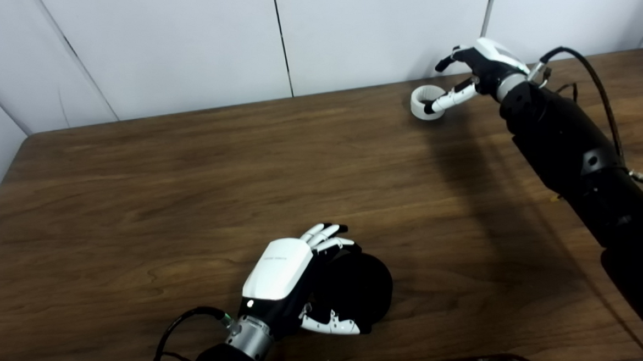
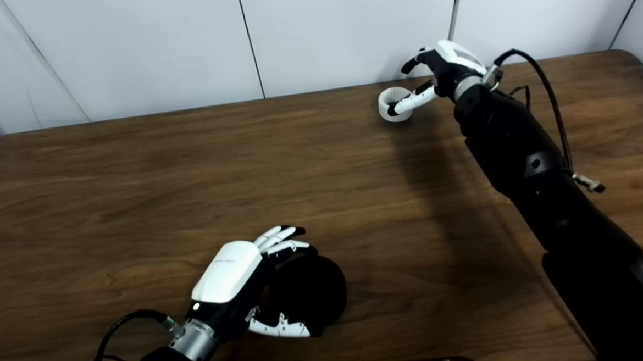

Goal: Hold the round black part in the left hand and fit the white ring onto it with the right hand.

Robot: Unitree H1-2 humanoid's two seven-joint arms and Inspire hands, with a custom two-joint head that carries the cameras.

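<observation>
Even, soft overhead light; arm's faint shadow on the table point(image 1: 189, 171); slightly blurred frames.

I see my left hand point(image 1: 296, 281) at six o'clock with fingers partly open, and my right hand point(image 1: 478, 73), arm outstretched, at one o'clock with fingers spread.
</observation>
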